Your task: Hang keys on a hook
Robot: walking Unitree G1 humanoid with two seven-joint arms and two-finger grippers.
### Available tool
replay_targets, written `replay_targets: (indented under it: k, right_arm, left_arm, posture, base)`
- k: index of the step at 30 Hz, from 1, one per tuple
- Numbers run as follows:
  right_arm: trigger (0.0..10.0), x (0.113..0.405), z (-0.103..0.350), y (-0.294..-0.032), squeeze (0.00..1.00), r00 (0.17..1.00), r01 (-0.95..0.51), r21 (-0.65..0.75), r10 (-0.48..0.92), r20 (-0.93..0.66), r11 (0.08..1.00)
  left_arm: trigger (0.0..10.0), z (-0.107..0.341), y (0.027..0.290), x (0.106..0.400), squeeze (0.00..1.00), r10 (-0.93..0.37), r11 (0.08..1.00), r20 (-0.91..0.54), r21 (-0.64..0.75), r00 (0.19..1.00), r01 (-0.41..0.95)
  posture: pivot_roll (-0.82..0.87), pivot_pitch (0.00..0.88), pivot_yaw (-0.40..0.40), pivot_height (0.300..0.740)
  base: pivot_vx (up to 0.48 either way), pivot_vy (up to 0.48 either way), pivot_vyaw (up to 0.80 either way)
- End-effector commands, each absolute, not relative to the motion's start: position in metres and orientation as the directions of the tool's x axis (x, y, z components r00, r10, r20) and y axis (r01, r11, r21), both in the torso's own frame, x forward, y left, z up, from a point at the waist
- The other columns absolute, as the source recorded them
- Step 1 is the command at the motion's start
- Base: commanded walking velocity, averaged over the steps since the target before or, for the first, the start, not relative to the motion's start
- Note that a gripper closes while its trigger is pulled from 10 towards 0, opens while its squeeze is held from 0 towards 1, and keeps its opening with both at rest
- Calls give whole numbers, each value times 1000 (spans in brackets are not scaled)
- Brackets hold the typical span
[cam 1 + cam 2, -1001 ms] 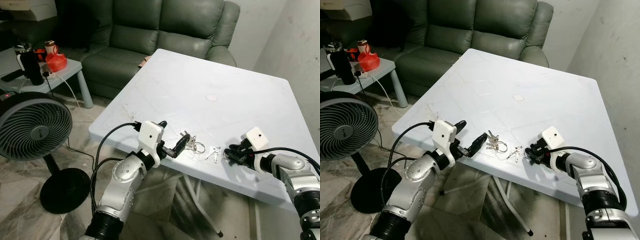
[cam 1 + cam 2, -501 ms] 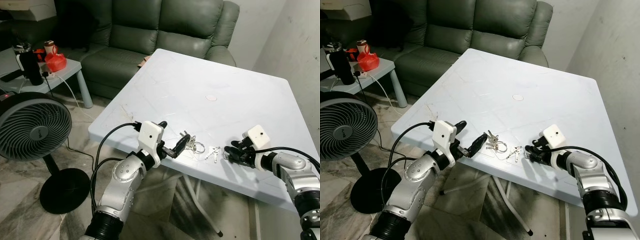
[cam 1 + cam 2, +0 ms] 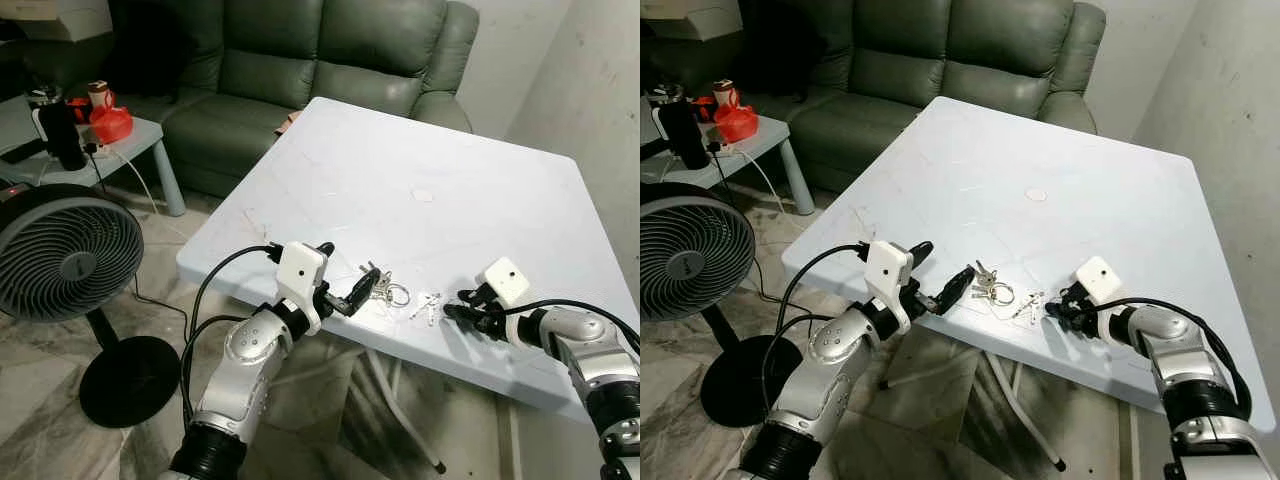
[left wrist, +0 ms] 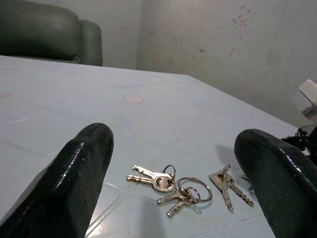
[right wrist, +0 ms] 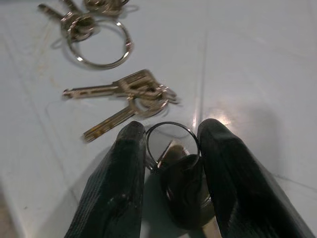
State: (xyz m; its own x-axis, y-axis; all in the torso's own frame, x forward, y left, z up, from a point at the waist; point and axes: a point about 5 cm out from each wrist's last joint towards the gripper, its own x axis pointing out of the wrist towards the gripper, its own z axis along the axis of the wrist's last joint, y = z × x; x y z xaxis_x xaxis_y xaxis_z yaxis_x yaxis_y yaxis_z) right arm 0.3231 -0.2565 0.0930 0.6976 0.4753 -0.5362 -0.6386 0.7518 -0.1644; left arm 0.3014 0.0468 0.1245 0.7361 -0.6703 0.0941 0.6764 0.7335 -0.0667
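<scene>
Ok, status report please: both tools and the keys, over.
Left tool open beside key bunch on white table. Right tool open around a key ring. No hook seen.

A white bench (image 3: 1040, 160) is seen before a green sofa (image 3: 940, 60). Near its front edge lie a bunch of keys (image 3: 990, 290) and, just beside it, a smaller pair of keys (image 3: 1030, 303). The left pincer (image 3: 958, 283) is held open just beside the bunch. The right pincer (image 3: 1058, 306) is lowered to the bench beside the smaller pair. A fan (image 3: 685, 260) stands on the floor.
</scene>
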Motion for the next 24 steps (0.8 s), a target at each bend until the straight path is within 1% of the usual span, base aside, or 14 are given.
replay_targets:
  k: [1, 3, 4, 5, 6, 7, 13, 18, 24]
  right_arm:
    - [10000, 321, 95, -263, 0, 686, -646, -168, 469, -556, 745]
    - [10000, 321, 95, -263, 0, 692, -642, -172, 468, -550, 747]
    - [8941, 321, 96, -264, 0, 696, -638, -173, 466, -546, 750]
    - [4314, 321, 97, -265, 0, 706, -631, -176, 465, -534, 755]
    - [4314, 322, 98, -265, 0, 712, -627, -178, 464, -527, 759]
    - [0, 322, 98, -265, 0, 713, -626, -175, 467, -523, 760]
    - [0, 322, 99, -267, 0, 716, -623, -172, 468, -518, 763]
    - [0, 321, 100, -266, 0, 705, -642, -167, 491, -511, 748]
    - [0, 321, 101, -266, 0, 709, -636, -150, 496, -502, 757]
  left_arm:
    - [10000, 134, 43, 301, 0, -681, 721, 126, -55, 721, 690]
    - [10000, 134, 43, 301, 0, -680, 722, 127, -55, 722, 690]
    - [10000, 135, 43, 301, 0, -680, 722, 128, -56, 722, 690]
    - [10000, 135, 43, 302, 0, -679, 723, 128, -56, 723, 689]
    - [10000, 135, 43, 302, 0, -679, 723, 129, -56, 723, 689]
    - [10000, 135, 43, 302, 0, -678, 723, 129, -56, 723, 688]
    - [10000, 135, 43, 303, 0, -678, 724, 130, -53, 724, 688]
    - [10000, 136, 43, 303, 0, -677, 725, 132, -53, 724, 687]
    - [10000, 137, 43, 303, 0, -675, 727, 134, -54, 726, 685]
  posture:
    - [22, 0, -88, 740]
    - [22, 0, -88, 740]
    - [21, 0, -87, 740]
    - [21, 0, -87, 740]
    - [21, 0, -87, 740]
    - [21, 0, -87, 740]
    - [21, 0, -87, 740]
    - [19, 0, -86, 740]
    - [19, 0, -86, 740]
  base:
    - [0, 0, 0]
    - [0, 0, 0]
    - [0, 0, 0]
    - [0, 0, 0]
    - [0, 0, 0]
    - [0, 0, 0]
    - [0, 0, 0]
    - [0, 0, 0]
    - [0, 0, 0]
